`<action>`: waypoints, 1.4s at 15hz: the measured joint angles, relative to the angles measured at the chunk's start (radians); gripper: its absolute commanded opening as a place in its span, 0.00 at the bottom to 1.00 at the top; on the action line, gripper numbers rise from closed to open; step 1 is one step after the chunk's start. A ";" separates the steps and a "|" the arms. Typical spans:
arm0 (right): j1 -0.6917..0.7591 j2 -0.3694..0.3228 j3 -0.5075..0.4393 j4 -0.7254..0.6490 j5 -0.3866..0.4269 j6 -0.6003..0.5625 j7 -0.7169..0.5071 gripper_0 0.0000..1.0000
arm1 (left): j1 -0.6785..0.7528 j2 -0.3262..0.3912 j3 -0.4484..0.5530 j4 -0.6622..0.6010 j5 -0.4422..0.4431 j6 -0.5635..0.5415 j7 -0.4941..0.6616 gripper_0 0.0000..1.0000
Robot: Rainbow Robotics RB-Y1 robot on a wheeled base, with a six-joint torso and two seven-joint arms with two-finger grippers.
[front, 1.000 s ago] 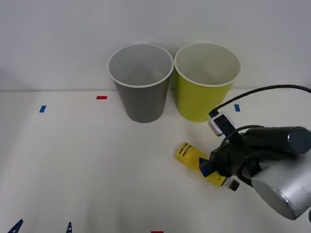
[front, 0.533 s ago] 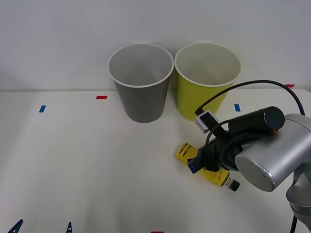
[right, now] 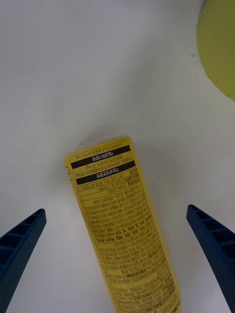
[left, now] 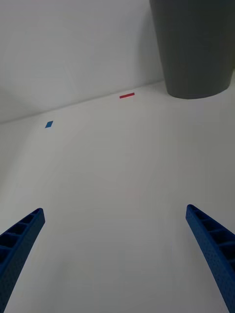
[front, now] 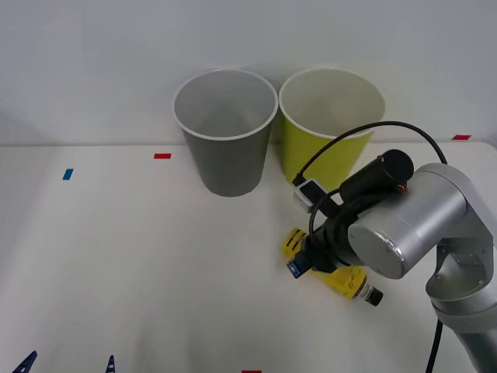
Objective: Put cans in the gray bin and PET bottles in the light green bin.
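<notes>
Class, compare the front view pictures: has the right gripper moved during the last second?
Yes. The right gripper has moved toward the robot's left along the yellow bottle, ending below the light green bin, fingers open.

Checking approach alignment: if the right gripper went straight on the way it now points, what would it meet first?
Most likely the PET bottle, lying on its side on the table below the open fingers of the right gripper. Its remaining height above the bottle is unclear.

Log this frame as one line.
right gripper: open, above lying PET bottle, not gripped | left gripper: open, idle over table | gray bin, light green bin: upright
</notes>
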 measured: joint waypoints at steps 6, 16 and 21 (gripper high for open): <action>-0.022 0.005 -0.013 0.038 -0.008 0.004 0.012 1.00 | 0.000 0.000 0.000 0.000 0.000 0.000 0.000 0.99; -0.029 -0.015 -0.009 0.037 -0.010 0.010 0.004 1.00 | 0.000 0.000 0.000 0.000 0.000 0.000 0.000 0.99; -0.037 0.018 0.031 0.041 0.018 0.010 0.006 1.00 | 0.000 0.000 0.000 0.000 0.000 0.000 0.000 0.99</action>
